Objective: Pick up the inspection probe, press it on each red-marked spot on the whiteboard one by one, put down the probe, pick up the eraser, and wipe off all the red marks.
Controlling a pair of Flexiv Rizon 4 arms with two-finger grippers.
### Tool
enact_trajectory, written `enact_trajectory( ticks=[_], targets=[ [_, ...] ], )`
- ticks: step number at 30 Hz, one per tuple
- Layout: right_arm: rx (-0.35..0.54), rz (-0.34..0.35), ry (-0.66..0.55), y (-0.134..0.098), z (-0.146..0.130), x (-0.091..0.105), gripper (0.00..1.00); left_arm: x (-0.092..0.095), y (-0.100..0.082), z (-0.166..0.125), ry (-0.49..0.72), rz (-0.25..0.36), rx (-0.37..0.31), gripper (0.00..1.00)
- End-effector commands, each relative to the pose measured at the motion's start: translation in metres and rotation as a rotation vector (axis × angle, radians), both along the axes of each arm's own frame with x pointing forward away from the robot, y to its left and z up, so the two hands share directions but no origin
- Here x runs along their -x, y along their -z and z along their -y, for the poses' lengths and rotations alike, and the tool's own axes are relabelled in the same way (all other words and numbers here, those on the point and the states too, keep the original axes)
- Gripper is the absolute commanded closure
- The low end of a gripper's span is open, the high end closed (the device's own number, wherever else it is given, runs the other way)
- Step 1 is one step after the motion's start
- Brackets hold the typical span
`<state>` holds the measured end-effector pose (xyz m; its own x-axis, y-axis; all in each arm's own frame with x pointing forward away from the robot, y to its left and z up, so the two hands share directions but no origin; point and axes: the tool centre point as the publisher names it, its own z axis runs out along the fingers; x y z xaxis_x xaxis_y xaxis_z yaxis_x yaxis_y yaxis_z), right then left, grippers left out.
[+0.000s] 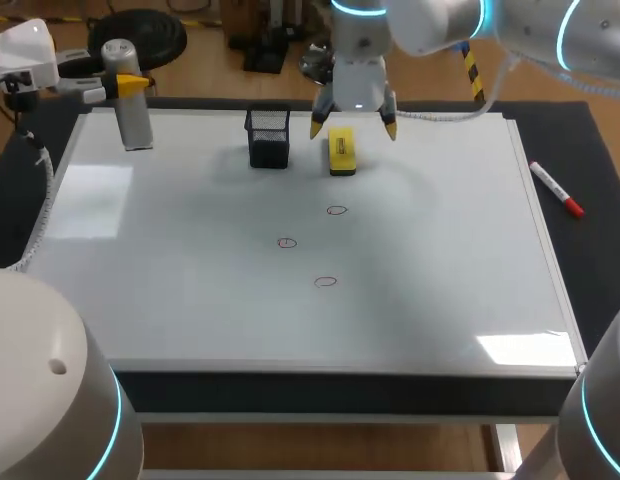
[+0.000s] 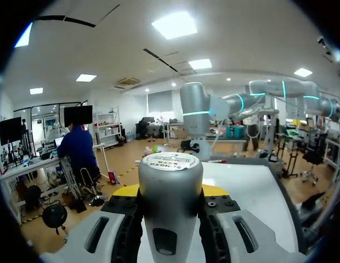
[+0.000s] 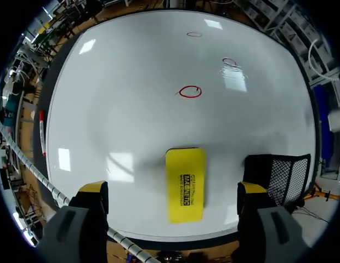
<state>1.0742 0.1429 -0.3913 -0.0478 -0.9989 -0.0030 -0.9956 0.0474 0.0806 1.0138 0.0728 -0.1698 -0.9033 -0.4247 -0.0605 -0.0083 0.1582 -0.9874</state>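
Note:
My left gripper is shut on the grey cylindrical probe, which stands upright over the whiteboard's far left corner. In the left wrist view the probe fills the gap between the yellow-tipped fingers. The yellow eraser lies flat near the far edge. My right gripper hangs open just above it, one finger to each side, not touching. In the right wrist view the eraser lies between the wide-spread fingertips. Three red circles mark the board's middle.
A black mesh holder stands just left of the eraser, close to the right gripper's left finger; it also shows in the right wrist view. A red marker lies on the dark mat right of the board.

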Motion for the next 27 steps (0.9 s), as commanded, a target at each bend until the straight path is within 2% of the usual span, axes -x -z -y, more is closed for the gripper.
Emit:
enact_trajectory(
  ticks=[1,11,27],
  targets=[
    [-0.005,-0.008,0.001,0.009,-0.004,-0.002,0.00,0.000,0.000,0.000,-0.002,0.004,0.002,1.00],
    [0.005,0.016,0.003,0.018,-0.005,-0.003,0.00,0.000,0.000,0.000,-0.002,0.004,0.002,1.00],
    [0.000,0.006,-0.007,0.025,-0.008,0.000,0.00,0.000,0.000,0.000,-0.002,0.004,0.002,1.00]
  ],
)
